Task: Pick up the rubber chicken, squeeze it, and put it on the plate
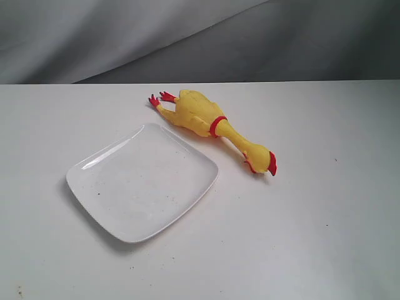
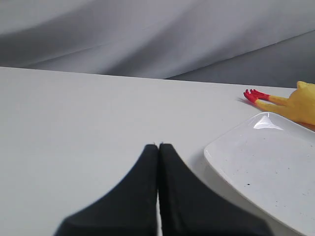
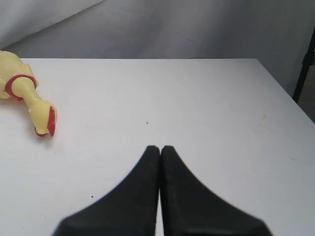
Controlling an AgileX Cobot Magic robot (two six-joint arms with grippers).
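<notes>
Left gripper (image 2: 158, 145): clenched on itself, the two black fingers (image 2: 142, 187) pressed flat together along their whole length, tips well up over the bare table (image 2: 74, 128)
Right gripper (image 3: 160, 146): the same, clenched on itself, black fingers (image 3: 187, 196) meeting in a thin seam, over the white tabletop and well apart from the toy
Both arms from the exterior view: neither gripper comes into that picture
Plate (image 1: 144, 181): glossy white, shallow, rounded-square, lying flat on the table with one corner pointing to the back; a few dark specks on its face; in the left wrist view its near corner (image 2: 266, 172) sits just beside the left fingers
Rubber chicken (image 1: 203, 119): lying on its side on the table, just beside the plate's far right edge, outside the rim; whether it touches that edge I cannot tell
Chicken's lie: red feet toward the back of the table, red neck band in the middle, head with red comb and wattle pointing to the front right
Chicken from the wrists: the left view catches only the feet and rump (image 2: 295, 103), the right view the neck and head (image 3: 24, 93)
Table: plain white, matte
Backdrop (image 1: 187, 37): grey cloth hanging in folds behind the table
</notes>
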